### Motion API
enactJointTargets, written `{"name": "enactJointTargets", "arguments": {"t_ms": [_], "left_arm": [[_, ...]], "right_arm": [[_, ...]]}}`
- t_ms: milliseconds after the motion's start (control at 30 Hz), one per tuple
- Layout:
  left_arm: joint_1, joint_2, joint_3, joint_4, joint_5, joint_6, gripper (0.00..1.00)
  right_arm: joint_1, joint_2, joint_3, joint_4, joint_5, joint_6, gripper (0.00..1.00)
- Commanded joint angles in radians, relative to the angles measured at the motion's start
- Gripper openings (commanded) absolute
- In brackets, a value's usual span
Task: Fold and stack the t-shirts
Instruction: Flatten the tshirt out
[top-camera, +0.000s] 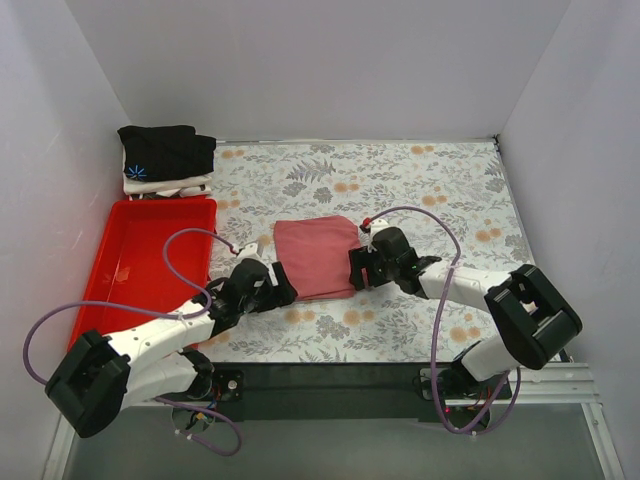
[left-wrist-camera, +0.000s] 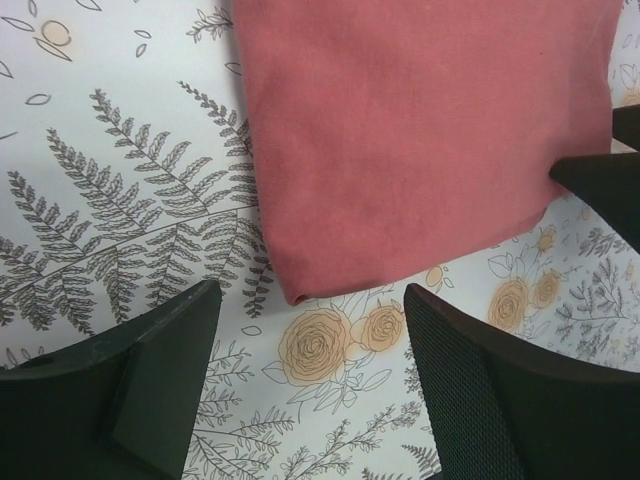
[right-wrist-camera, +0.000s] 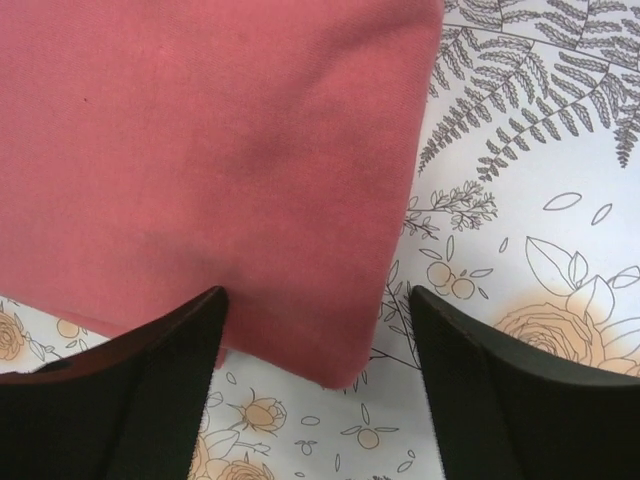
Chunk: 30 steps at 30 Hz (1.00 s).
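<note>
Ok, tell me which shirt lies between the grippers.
The salmon-red shirt, folded mid-table; the black shirt and white shirt are stacked in the far left corner.

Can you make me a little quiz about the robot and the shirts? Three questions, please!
1. True or false: the salmon-red t-shirt lies folded between the left gripper and the right gripper, and both grippers are open.
2. What lies on top of the white t-shirt in the far left corner? A) the black t-shirt B) a towel C) a book
3. Fill in: the red tray sits on the robot's ___ side.
Key: 1 true; 2 A; 3 left.
</note>
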Motion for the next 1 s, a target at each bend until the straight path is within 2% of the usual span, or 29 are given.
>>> {"name": "enactJointTargets", "arguments": {"t_ms": [0,67,133,167,200,267,433,600,800,867,967], "left_arm": [[-0.006,0.012,-0.024,0.065,0.037,-0.02,0.66],[-0.006,0.015,-0.029,0.08,0.045,-0.022,0.54],[-0.006,0.015,-0.035,0.097,0.048,-0.025,0.4],[-0.006,0.015,-0.036,0.102,0.049,-0.025,0.26],[-0.006,0.012,-0.036,0.114,0.049,-0.023,0.19],[-0.006,0.002,-0.029,0.119,0.042,-0.022,0.0],[-0.006,-0.048,0.057,0.077,0.008,0.02,0.0],[-0.005,-0.14,0.273,-0.063,-0.084,0.121,0.0],[-0.005,-0.15,0.551,-0.177,-0.037,0.234,0.0],[-0.005,-0.13,0.583,-0.174,-0.065,0.25,0.0],[0.009,-0.056,0.606,-0.061,-0.151,0.311,0.04]], "right_arm": [[0.008,0.023,0.042,0.051,-0.015,0.009,0.63],[0.006,0.025,0.042,0.051,-0.027,0.007,0.5],[0.008,0.019,0.042,0.049,-0.031,0.006,0.24],[0.006,0.014,0.043,0.048,-0.069,0.003,0.13],[0.008,0.0,0.043,0.044,-0.074,0.003,0.02],[0.008,-0.029,0.046,0.026,-0.09,-0.001,0.01],[0.018,-0.148,0.077,-0.067,-0.122,-0.013,0.01],[0.044,-0.353,0.164,-0.256,-0.094,-0.056,0.01],[0.048,-0.568,0.267,-0.382,-0.067,-0.057,0.01],[0.046,-0.598,0.292,-0.387,-0.033,-0.066,0.01],[0.04,-0.566,0.316,-0.39,0.117,-0.083,0.01]]}}
